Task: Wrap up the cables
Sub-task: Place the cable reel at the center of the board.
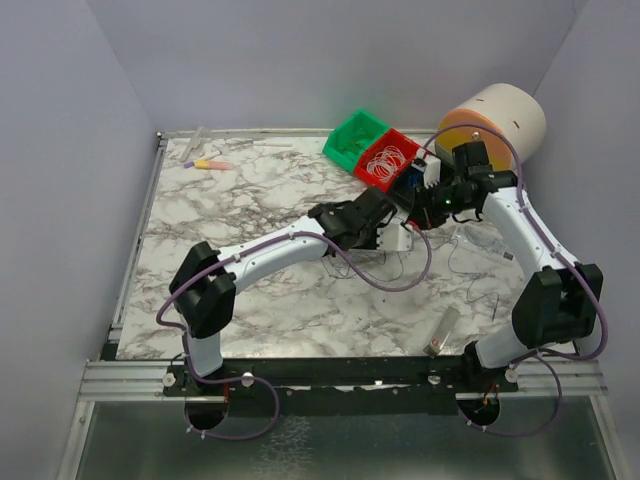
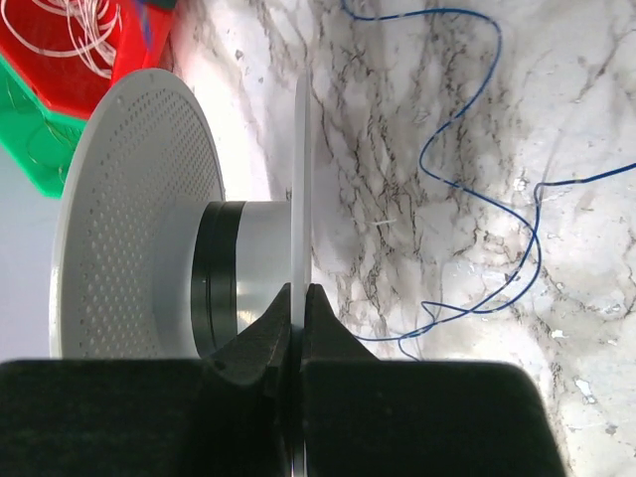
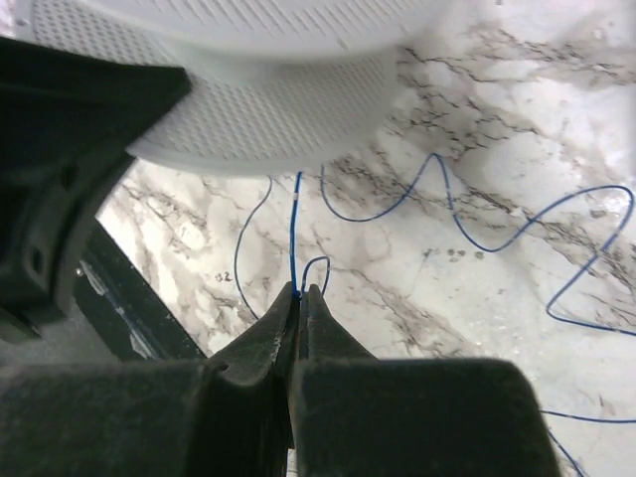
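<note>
My left gripper (image 2: 299, 294) is shut on the thin edge of one flange (image 2: 302, 169) of a white spool (image 2: 129, 219) with perforated flanges, held on its side over the marble table (image 1: 260, 200). My right gripper (image 3: 300, 290) is shut on a hair-thin dark bluish cable (image 3: 295, 224) that runs up under the spool (image 3: 268, 109). More of the cable lies in loose loops on the table (image 2: 467, 109), also faintly visible in the top view (image 1: 470, 255). Both grippers meet near the table's middle, the left (image 1: 388, 225) and the right (image 1: 425, 205).
A red bin (image 1: 404, 136) with white wire rings and a green bin (image 1: 340, 150) stand at the back. A big beige and orange cylinder (image 1: 495, 120) lies at the back right. A small tube (image 1: 443, 330) lies near the front right, a pink-yellow item (image 1: 210, 163) at the back left.
</note>
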`<state>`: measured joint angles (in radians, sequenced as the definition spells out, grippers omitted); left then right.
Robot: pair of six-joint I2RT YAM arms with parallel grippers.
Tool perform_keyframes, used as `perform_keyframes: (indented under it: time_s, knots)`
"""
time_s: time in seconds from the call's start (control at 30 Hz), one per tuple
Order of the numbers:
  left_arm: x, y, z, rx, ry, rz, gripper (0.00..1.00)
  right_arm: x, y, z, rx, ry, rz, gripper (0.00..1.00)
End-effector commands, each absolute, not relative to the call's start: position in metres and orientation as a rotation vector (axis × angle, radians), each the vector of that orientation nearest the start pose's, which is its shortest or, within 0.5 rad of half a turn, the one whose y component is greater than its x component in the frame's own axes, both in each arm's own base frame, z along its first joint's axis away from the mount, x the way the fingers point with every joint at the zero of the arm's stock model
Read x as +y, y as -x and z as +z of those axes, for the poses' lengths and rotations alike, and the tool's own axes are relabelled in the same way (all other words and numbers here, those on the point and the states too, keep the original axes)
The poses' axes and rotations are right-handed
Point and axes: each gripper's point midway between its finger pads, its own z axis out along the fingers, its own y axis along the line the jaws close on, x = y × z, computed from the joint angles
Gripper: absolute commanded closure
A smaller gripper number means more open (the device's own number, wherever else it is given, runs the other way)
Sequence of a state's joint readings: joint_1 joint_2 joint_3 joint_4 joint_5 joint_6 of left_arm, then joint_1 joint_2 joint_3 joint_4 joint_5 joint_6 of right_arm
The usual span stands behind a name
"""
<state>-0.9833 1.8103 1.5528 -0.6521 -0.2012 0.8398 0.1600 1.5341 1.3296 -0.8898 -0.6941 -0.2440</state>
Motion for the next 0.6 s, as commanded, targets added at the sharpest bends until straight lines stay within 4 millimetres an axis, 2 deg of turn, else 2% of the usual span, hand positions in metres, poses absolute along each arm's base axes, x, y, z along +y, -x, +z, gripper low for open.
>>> perform_keyframes:
  time_s: [0.0,0.23,0.33,0.57]
  knots:
    - [-0.351,-0.329,0.174,1.626,-1.742,0.091,1.0,0.147,-0.317,0.175,2.356,0.681,0.843,1.0]
    - [-0.342,-0.365,0.164,1.762,-1.616,0.018,1.0,0.143,-0.323,0.165,2.332,0.661,0.831,1.0]
    - [-0.342,-0.376,0.172,1.782,-1.558,-0.061,1.0,0.141,-0.323,0.165,2.324,0.66,0.814,0.99]
    - [-0.36,-0.408,0.203,1.8,-1.381,-0.291,1.0,0.136,-0.327,0.169,2.301,0.633,0.756,0.99]
